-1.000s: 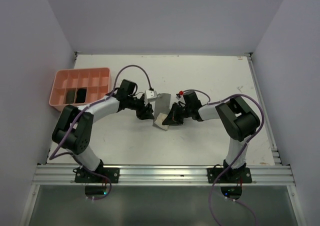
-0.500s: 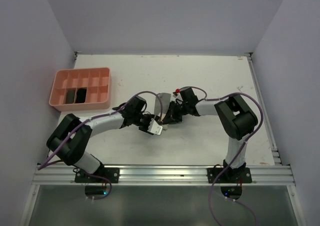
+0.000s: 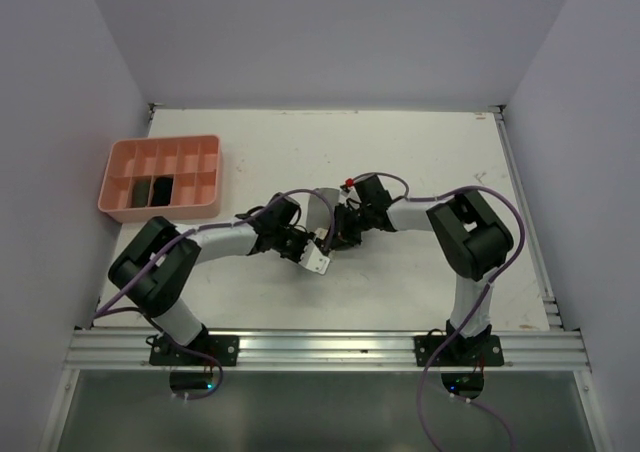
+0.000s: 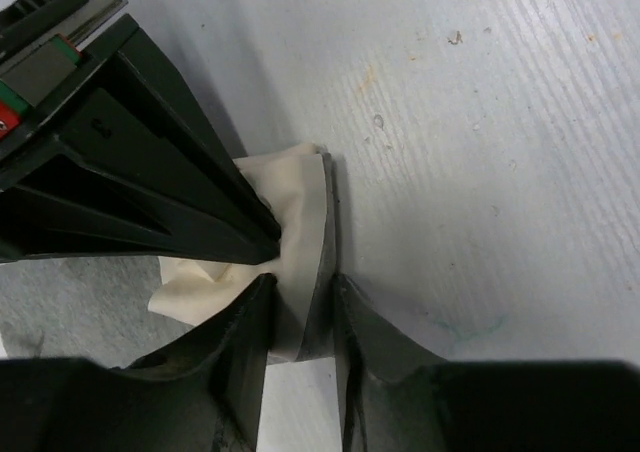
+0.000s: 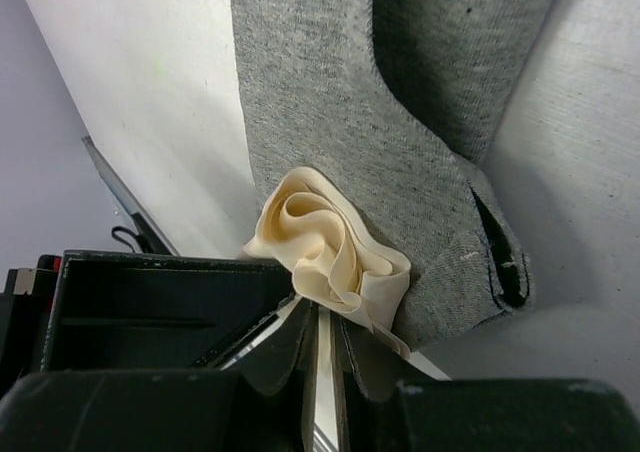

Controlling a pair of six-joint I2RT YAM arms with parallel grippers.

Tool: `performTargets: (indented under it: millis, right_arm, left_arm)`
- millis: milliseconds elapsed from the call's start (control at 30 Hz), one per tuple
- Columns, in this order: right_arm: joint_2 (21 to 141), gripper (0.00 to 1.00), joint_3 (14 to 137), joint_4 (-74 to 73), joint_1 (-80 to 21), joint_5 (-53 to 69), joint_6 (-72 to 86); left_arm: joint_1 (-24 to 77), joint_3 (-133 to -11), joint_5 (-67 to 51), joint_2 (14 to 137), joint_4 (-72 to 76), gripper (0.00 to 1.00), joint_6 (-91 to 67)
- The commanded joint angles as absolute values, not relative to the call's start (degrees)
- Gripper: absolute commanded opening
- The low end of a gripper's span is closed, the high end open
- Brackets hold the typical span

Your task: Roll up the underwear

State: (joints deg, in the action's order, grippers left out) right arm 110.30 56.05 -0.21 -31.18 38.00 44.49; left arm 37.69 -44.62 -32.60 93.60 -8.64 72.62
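One underwear [image 3: 322, 210], cream inside and grey outside, lies mid-table, its near end wound into a loose cream roll [image 5: 325, 237] with the flat grey part [image 5: 330, 92] spreading beyond it. My right gripper [image 5: 322, 317] has its jaws almost together, tips pinching the bottom of the roll. It comes in from the right [image 3: 330, 238]. My left gripper [image 4: 300, 317] is closing on the roll's banded edge [image 4: 305, 272], meeting the right gripper [image 4: 272, 250] from the left [image 3: 318, 246]. Two black rolled pieces [image 3: 150, 189] sit in the pink tray.
The pink compartment tray [image 3: 160, 147] stands at the far left of the white table [image 3: 420, 152]. Both arms cross the table's middle and nearly touch at the cloth. Purple cables loop over each arm. Walls close in the table on three sides.
My left gripper turned and came down a little and is closing on the roll. The right gripper stayed in place, and the cloth bunched tighter.
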Motion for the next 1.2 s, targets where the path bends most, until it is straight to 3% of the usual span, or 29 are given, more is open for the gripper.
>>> performTargets:
  millis: [0,33,100,133,300,533,833,1167]
  right_arm:
    - [110.5,0.15,57.7,-3.9,-31.6,35.3,43.2]
    - [110.0,0.16,57.8,-4.1,-31.5,34.8,43.2]
    - [109.2,0.2,57.7,-5.1,-31.5,33.9,43.2]
    - [107.9,0.22,57.6,-5.3,-31.3,33.5,43.4]
    - [100.9,0.4,54.8,-3.3,-30.4,30.6,43.9]
    - [86.3,0.49,48.3,-2.6,-29.6,23.8,34.8]
    - [67.0,0.6,39.4,-2.5,-31.2,20.3,15.8]
    - [75.1,0.58,47.7,-9.0,-39.1,20.5,-6.3]
  left_arm:
    - [38.1,-46.3,-32.8,94.6,-12.6,0.27,73.5]
    - [38.1,-46.6,-32.7,94.6,-13.1,0.15,72.7]
    - [38.1,-47.1,-33.3,94.1,-14.6,0.02,69.7]
    - [38.1,-47.3,-33.4,93.9,-14.9,0.0,68.3]
    - [38.1,-54.1,-33.0,97.0,-29.0,0.0,63.2]
    - [31.0,-70.7,-48.8,111.2,-46.2,0.0,56.7]
    - [25.4,-85.2,-56.1,128.6,-64.1,0.0,58.3]
    - [25.4,-86.1,-53.4,132.9,-69.3,0.0,59.9]
